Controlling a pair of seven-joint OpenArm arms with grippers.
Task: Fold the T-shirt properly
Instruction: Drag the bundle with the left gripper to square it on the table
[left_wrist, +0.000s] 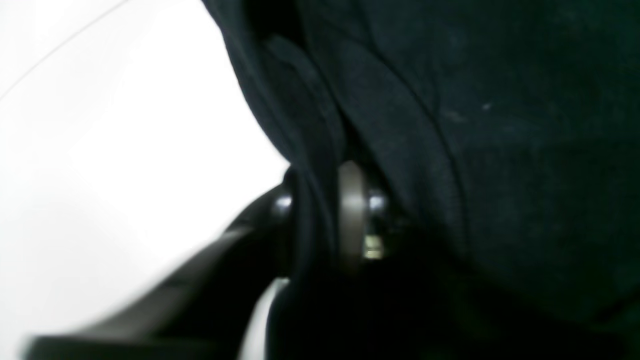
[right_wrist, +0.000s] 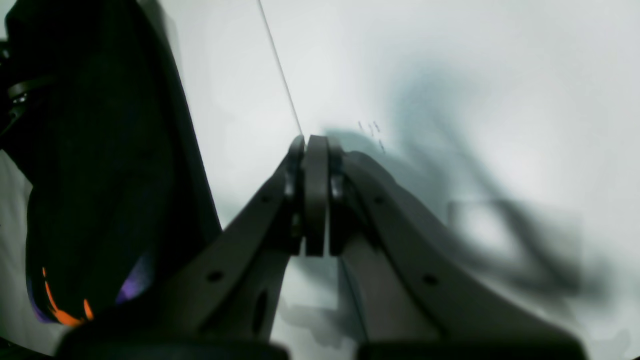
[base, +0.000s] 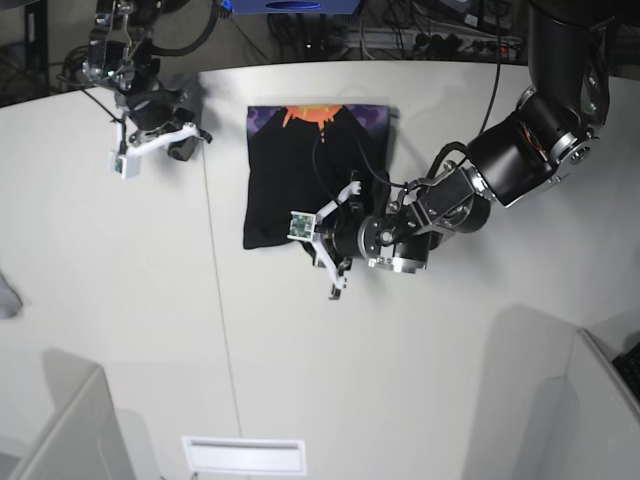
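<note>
The T-shirt (base: 300, 175) lies folded into a black rectangle on the white table (base: 420, 380), its orange and purple print (base: 318, 116) along the far edge. My left gripper (base: 312, 243) is at the shirt's near edge. In the left wrist view its fingers (left_wrist: 352, 210) stand slightly parted, and a fold of the black T-shirt (left_wrist: 500, 150) lies between them (left_wrist: 315, 200). My right gripper (right_wrist: 315, 145) is shut with nothing in it, held over bare table. It sits left of the shirt (right_wrist: 100, 175) and apart from it, at the far left in the base view (base: 188, 148).
A thin seam (base: 215, 300) runs across the table left of the shirt. A white slotted panel (base: 243, 455) sits at the near edge, with grey partitions at the near left (base: 60, 430) and near right (base: 590, 410). Cables and gear (base: 420, 35) line the far edge.
</note>
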